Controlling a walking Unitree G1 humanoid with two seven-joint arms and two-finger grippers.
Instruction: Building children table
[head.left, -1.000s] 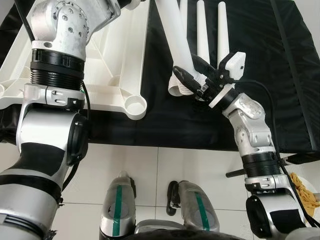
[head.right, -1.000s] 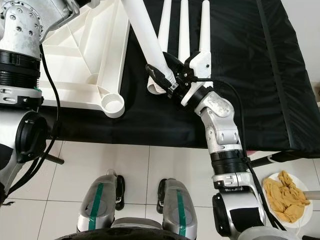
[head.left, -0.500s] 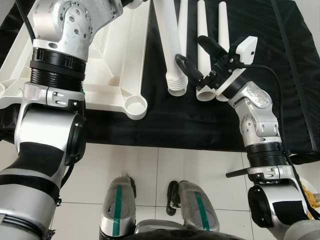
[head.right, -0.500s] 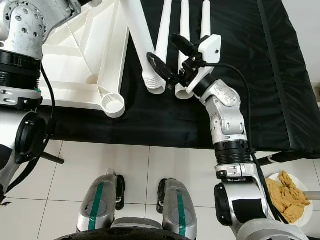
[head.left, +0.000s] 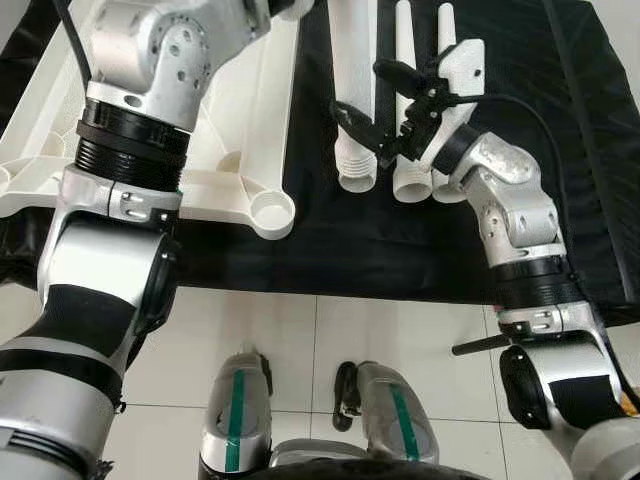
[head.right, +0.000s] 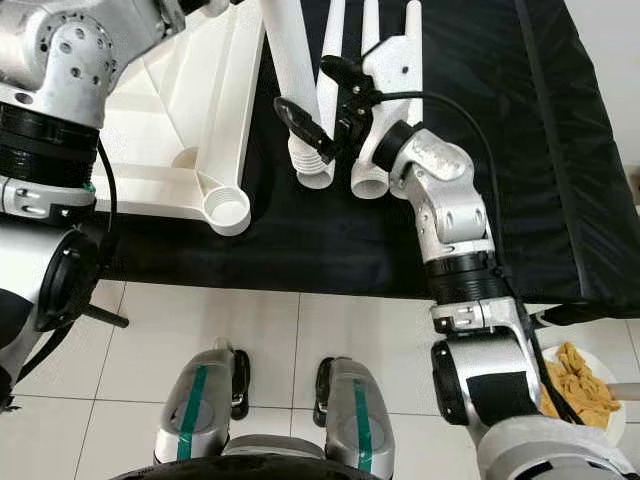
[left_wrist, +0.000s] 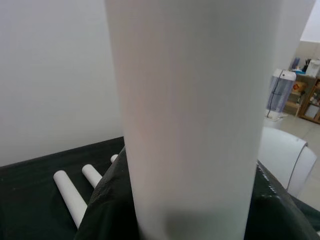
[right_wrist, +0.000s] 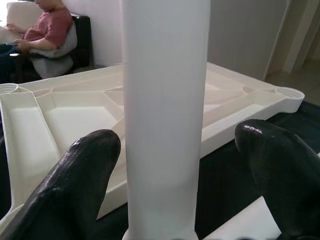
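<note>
While open, right pincer (head.left: 372, 112) straddles table leg (head.left: 353, 90).

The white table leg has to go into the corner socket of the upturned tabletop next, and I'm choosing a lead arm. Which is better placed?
Left. The left gripper holds the raised table leg; the right gripper is open around its threaded end, likely just guiding. Corner socket lies leftward.

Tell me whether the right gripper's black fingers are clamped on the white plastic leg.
No: the right gripper is open, both fingers clear of the white plastic leg.
</note>
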